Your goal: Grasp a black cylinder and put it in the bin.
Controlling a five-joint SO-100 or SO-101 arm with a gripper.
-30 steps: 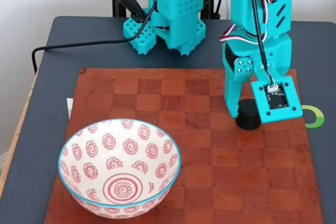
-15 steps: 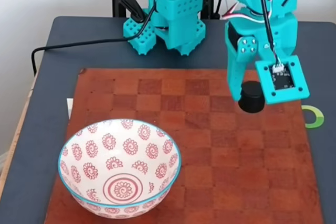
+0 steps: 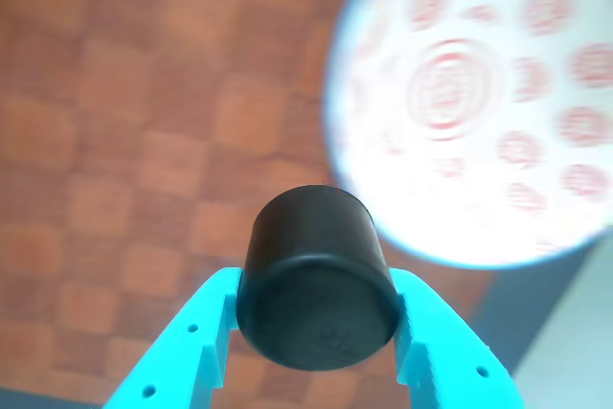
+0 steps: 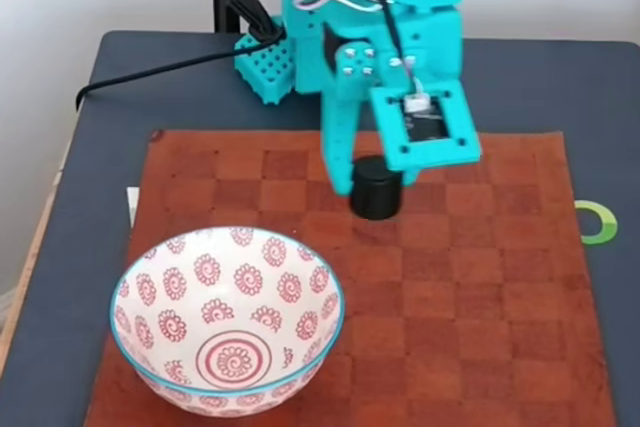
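Fixed view: we see the teal arm (image 4: 370,37) reaching over the checkered board (image 4: 480,277), which lies on the dark desk (image 4: 600,87).
Jaws: clamped on the cylinder (image 4: 376,188); we put the gripper (image 4: 372,190) around it.
Cylinder: held upright off the board, above its upper middle squares, up and to the right of the bin (image 4: 228,319) and apart from it.
Bin: sits on the board's lower left part, nothing inside that we can see.
Other view: we look along the two teal fingers (image 3: 196,342) pressing either side of the cylinder (image 3: 318,280); gripper (image 3: 316,332) at the bottom edge.
Bin in other view: blurred, upper right (image 3: 479,112), beyond the cylinder, with the board (image 3: 124,141) below.
Extras: a black cable (image 4: 160,69) runs across the desk's far left; a green ring (image 4: 597,223) lies at the board's right edge.
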